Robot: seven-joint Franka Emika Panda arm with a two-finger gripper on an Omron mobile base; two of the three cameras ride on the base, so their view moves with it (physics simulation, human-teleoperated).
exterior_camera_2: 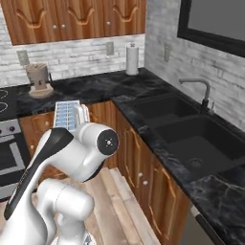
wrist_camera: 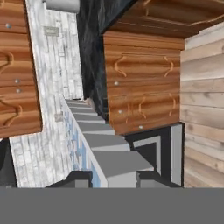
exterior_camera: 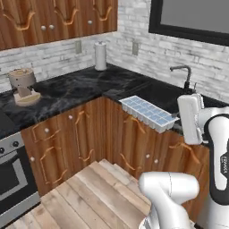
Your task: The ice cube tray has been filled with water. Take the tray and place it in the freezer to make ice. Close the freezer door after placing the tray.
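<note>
The ice cube tray (exterior_camera: 149,114) is a white tray with two rows of pale-blue water cells. It hangs level in the air in front of the corner cabinets, above the wooden floor. My gripper (exterior_camera: 175,119) is shut on its right end. In the right base view the tray (exterior_camera_2: 66,115) pokes out behind my white arm. In the hand view the tray (wrist_camera: 94,140) runs away from my gripper (wrist_camera: 113,179), edge-on between the two dark fingertips (wrist_camera: 76,179). The freezer and its door are out of view.
A black L-shaped counter (exterior_camera: 76,89) wraps the corner over brown cabinets (exterior_camera: 71,138). On it stand a paper towel roll (exterior_camera: 100,56) and a wooden stand (exterior_camera: 23,85). A sink (exterior_camera_2: 191,139) with a faucet (exterior_camera_2: 203,91) lies to the right, an oven (exterior_camera: 13,174) to the left.
</note>
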